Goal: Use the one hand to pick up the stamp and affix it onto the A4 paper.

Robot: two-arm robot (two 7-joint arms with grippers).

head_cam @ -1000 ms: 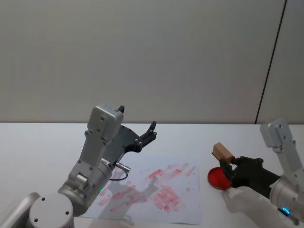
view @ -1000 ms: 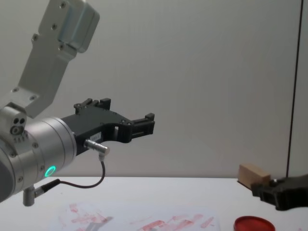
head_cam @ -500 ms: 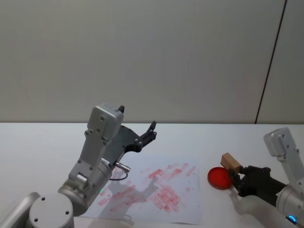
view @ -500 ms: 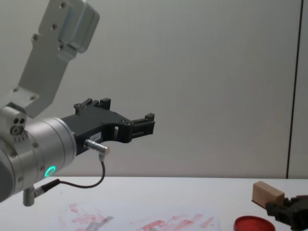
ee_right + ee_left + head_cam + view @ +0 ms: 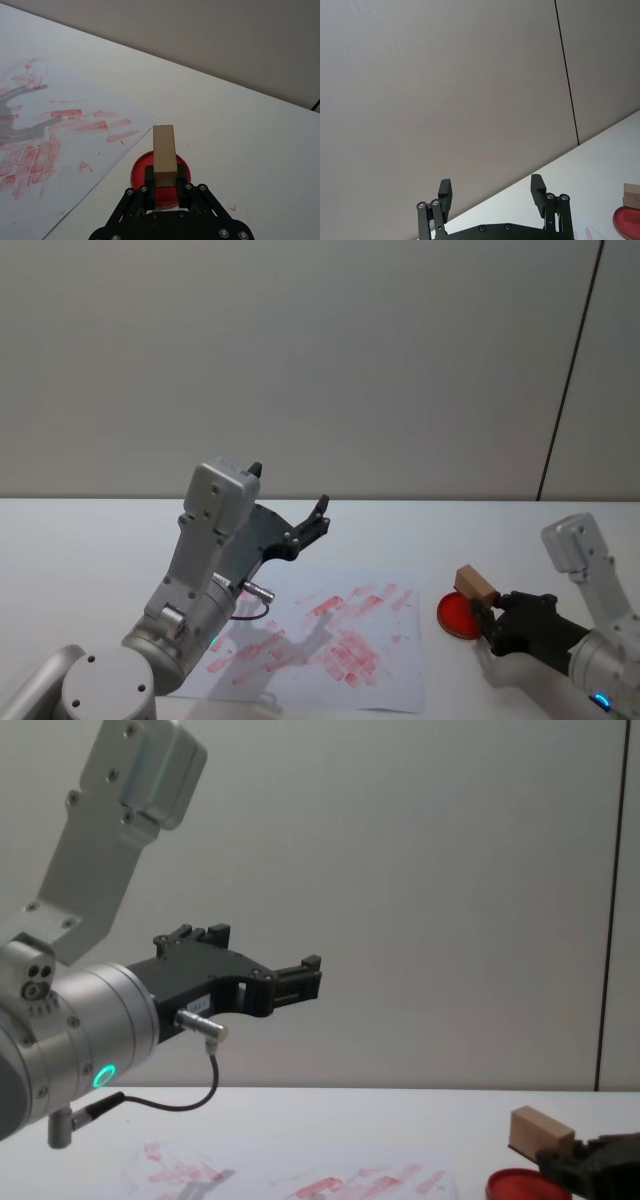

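Note:
The stamp [image 5: 474, 584], a light-tan wooden block, is clamped in my right gripper [image 5: 485, 608], which is shut on it at the table's right side. In the right wrist view the stamp [image 5: 164, 149] sticks out from the gripper [image 5: 165, 177] over the round red ink pad [image 5: 139, 174]. From the chest the stamp [image 5: 540, 1132] hangs tilted, low over the pad [image 5: 508, 1187]; I cannot tell if they touch. The A4 paper [image 5: 330, 640], smeared with red prints, lies left of the pad. My left gripper [image 5: 288, 490] is held open, high above the paper's left part.
The left arm's big silver body [image 5: 80, 1030] fills the left of the chest view, with the open left gripper [image 5: 265, 950] pointing right. A cable [image 5: 252, 605] loops under that arm. White tabletop [image 5: 260, 140] surrounds the pad and the paper [image 5: 60, 130].
My right gripper has come down with the stamp toward the ink pad, drifting right and then a little back left. The left arm has not moved.

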